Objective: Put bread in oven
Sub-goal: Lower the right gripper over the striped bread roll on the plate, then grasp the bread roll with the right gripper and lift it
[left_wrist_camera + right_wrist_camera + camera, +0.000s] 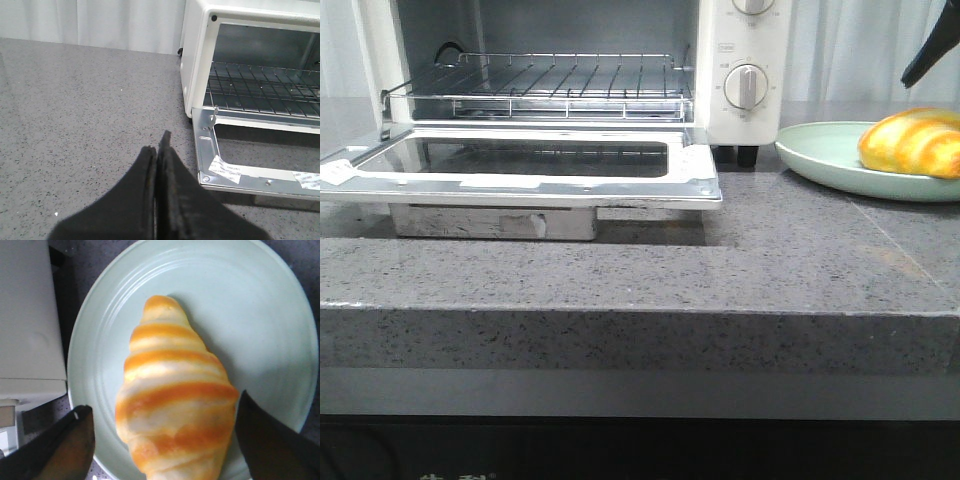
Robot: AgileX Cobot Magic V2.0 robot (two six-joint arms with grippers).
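Observation:
The bread (912,142), a golden bun with orange stripes, lies on a pale green plate (820,158) at the right of the counter. In the right wrist view the bread (175,400) sits between the two wide-apart fingers of my right gripper (162,435), which is open above it and not touching it. One black finger (932,52) shows at the front view's right edge. The white oven (745,60) stands at the left with its door (520,165) folded down and its wire rack (550,85) bare. My left gripper (157,150) is shut and empty, beside the door's corner (206,177).
The grey speckled counter (620,270) has a front edge dropping off near the camera. The open door juts out over the counter. The oven's dials (747,88) and black feet (745,155) face the plate's side. White curtains hang behind.

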